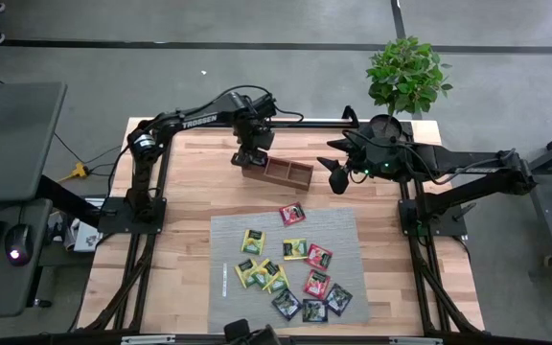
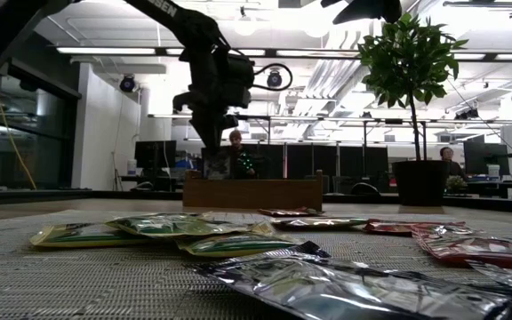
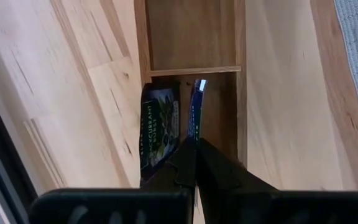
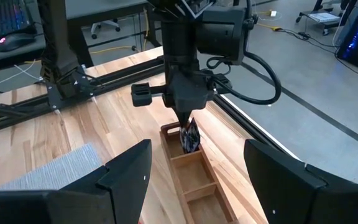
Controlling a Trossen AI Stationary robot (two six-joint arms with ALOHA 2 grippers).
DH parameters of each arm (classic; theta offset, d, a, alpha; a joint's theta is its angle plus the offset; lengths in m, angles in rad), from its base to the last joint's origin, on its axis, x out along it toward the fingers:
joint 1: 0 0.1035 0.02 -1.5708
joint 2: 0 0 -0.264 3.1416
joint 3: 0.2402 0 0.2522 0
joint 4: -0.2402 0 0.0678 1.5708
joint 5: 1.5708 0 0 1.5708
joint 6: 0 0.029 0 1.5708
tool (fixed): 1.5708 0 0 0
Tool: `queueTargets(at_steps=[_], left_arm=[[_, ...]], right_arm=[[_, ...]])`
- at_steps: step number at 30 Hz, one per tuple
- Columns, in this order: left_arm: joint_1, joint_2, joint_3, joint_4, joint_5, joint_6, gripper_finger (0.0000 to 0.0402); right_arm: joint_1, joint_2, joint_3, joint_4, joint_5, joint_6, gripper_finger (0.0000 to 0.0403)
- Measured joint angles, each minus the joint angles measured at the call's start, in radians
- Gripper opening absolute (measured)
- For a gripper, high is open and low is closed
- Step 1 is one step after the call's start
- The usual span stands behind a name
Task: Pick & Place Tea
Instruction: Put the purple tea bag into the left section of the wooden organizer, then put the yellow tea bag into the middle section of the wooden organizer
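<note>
Sachets look light, thin and floppy (slippery foil, probably), so pinch an edge. Left hand [image 3: 194,144] grips 1 black flat tea sachet [image 3: 196,112] over the brown wooden tray [image 1: 290,172]'s end compartment; right hand [image 1: 336,176] waits released nearby.

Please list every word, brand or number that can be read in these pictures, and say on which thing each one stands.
"TROSSEN": on the left arm, high view.
"BLACKCURRANT BURST", partly legible: on the dark sachet standing in the tray's end compartment, beside the sachet held edge-on in the left claw.
Labels on the sachets on the mat: too small to read.
</note>
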Motion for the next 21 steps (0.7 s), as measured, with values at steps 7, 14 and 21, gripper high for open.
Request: queueTargets(at_steps=[7, 14, 21], left_arm=[[0.0, 0.0, 0.0, -0.002, -0.019, -0.007, 0.0063], [0.0, 0.0, 0.0, 0.009, -0.049, -0.008, 0.014], [0.0, -0.002, 0.084, 0.001, -0.093, -0.023, 0.0152]], right_arm=[[0.0, 0.0, 0.0, -0.005, 0.0, 0.0, 0.0252], [0.0, 0.0, 0.0, -0.015, 0.0, 0.0, 0.0252], [0.0, 0.0, 0.0, -0.021, 0.0, 0.0, 0.0252]])
